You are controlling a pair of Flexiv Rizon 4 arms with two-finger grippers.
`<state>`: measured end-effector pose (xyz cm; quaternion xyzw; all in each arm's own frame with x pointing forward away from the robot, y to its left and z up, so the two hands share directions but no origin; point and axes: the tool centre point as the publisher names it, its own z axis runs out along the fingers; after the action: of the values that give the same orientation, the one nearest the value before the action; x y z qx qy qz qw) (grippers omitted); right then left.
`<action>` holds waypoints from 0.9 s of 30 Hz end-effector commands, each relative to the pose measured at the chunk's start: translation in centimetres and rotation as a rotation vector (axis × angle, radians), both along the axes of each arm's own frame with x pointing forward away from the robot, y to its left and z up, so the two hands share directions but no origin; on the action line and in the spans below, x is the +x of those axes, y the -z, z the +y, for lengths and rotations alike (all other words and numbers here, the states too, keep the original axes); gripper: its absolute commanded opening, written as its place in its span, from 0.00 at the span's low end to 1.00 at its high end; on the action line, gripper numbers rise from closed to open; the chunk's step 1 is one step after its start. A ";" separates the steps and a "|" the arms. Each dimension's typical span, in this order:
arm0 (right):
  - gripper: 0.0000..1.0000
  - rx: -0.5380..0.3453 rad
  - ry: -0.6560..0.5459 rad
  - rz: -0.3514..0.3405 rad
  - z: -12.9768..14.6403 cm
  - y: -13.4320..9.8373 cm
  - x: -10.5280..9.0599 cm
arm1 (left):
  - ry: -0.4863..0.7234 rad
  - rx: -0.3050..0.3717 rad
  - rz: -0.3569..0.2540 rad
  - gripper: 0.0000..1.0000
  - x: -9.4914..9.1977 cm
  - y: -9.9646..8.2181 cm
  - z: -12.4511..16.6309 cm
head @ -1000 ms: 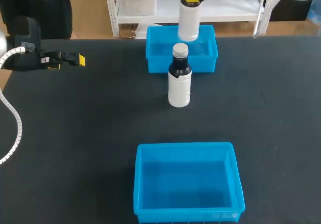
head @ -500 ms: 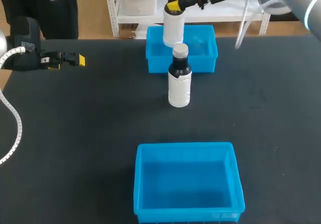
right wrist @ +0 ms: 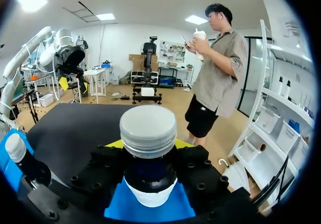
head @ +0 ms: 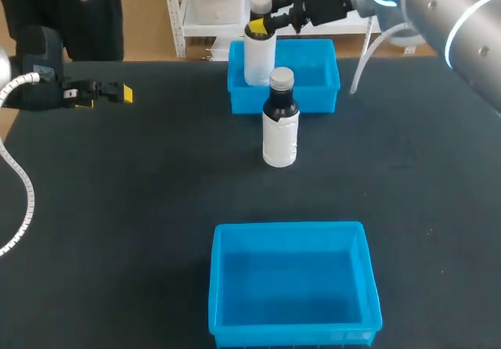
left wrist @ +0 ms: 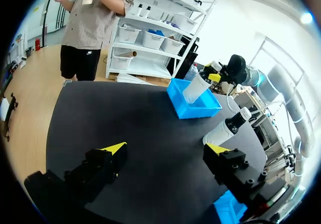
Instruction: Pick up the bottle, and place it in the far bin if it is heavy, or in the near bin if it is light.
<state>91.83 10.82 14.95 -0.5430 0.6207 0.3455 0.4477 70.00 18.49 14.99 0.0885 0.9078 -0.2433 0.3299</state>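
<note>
Since a second ago my right arm has carried the held bottle from the upper middle of the head view towards the left and a little lower; the standing bottle, both bins and my left arm have not moved. The right gripper is clamped on the held bottle just under its white cap, one yellow tip on each side; in the right wrist view the cap stands up between the fingers. The bottle's white body now hangs upright over the left part of the far bin, at the upper middle of the frame; I cannot tell if it touches the bin's floor. The standing bottle, with dark neck and white lower half, is upright on the black table just in front of the far bin. The near bin is at the lower middle. The left gripper is at the upper left, low over the table; the left wrist view shows its fingers wide apart, nothing between them.
</note>
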 end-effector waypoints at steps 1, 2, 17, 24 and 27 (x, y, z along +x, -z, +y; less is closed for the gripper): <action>0.00 0.005 -0.507 0.210 0.4 0.5 1.8 | 0.000 0.000 0.000 1.00 0.0 0.0 0.0; 0.00 0.005 -0.508 0.216 0.4 0.6 1.8 | 0.000 0.000 0.000 1.00 0.0 0.0 0.0; 0.00 0.007 -0.517 0.251 1.0 1.9 1.7 | 0.000 0.000 0.000 1.00 0.0 0.0 0.0; 0.30 -0.006 -0.517 0.266 1.1 2.4 1.6 | 0.000 0.000 0.000 1.00 0.0 0.0 0.0; 0.39 -0.011 -0.516 0.270 1.1 2.6 1.5 | 0.000 0.000 0.000 1.00 0.0 0.0 0.0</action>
<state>92.15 11.52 12.38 -0.5290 0.6456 0.3386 0.4343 70.00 18.49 14.99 0.0885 0.9078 -0.2433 0.3299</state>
